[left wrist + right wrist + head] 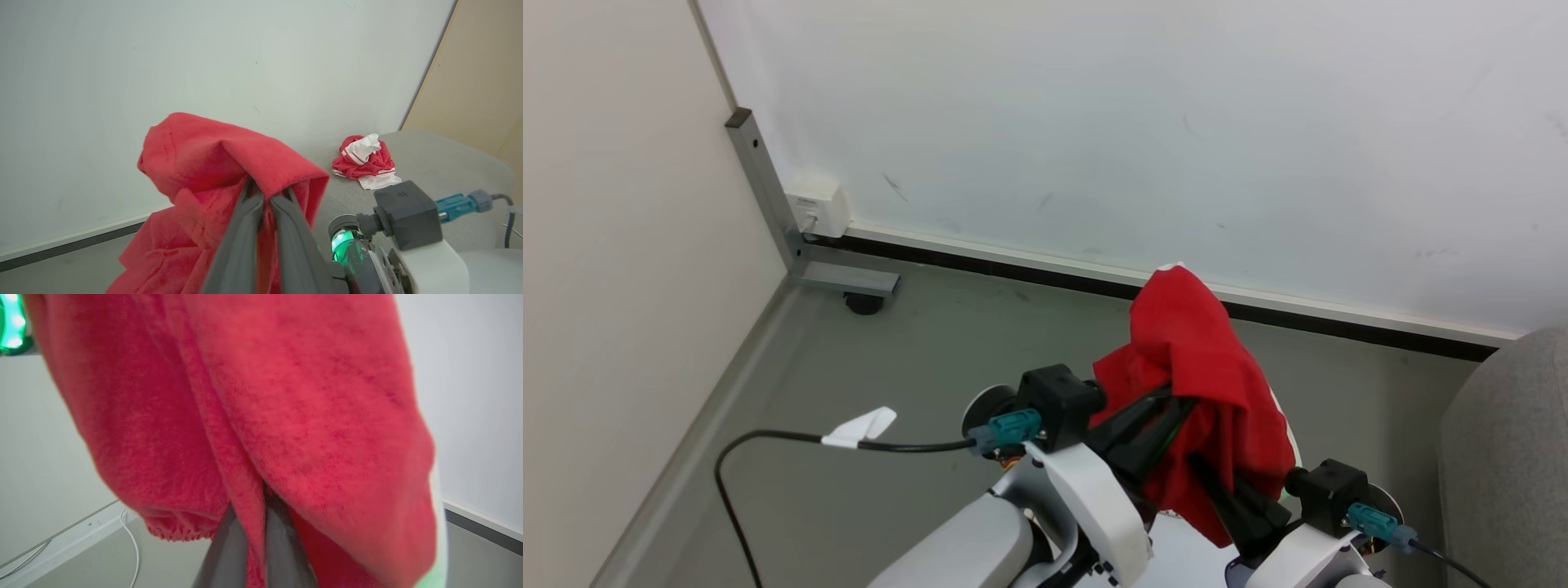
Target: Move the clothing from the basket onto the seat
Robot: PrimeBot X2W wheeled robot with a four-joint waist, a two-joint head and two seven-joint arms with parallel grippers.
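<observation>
Pinching the clothing point(1201, 351) over open floor point(915, 351), left fingers point(1135, 425) and right fingers point(1241, 506) clear the seat point(1511, 457).

1. The left gripper point(264, 194) has its fingers pressed nearly together, pinching a fold of the red garment point(212, 163).
2. The right gripper point(255, 514) has its fingers close together with the cloth between them.
3. The left arm point(1086, 498) and the right arm point(1307, 555) angle towards each other.

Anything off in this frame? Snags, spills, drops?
Nothing spilled or damaged. The red garment is bunched over the left gripper and right gripper, and hangs close across the right wrist view. A second garment lies crumpled on the seat.
</observation>
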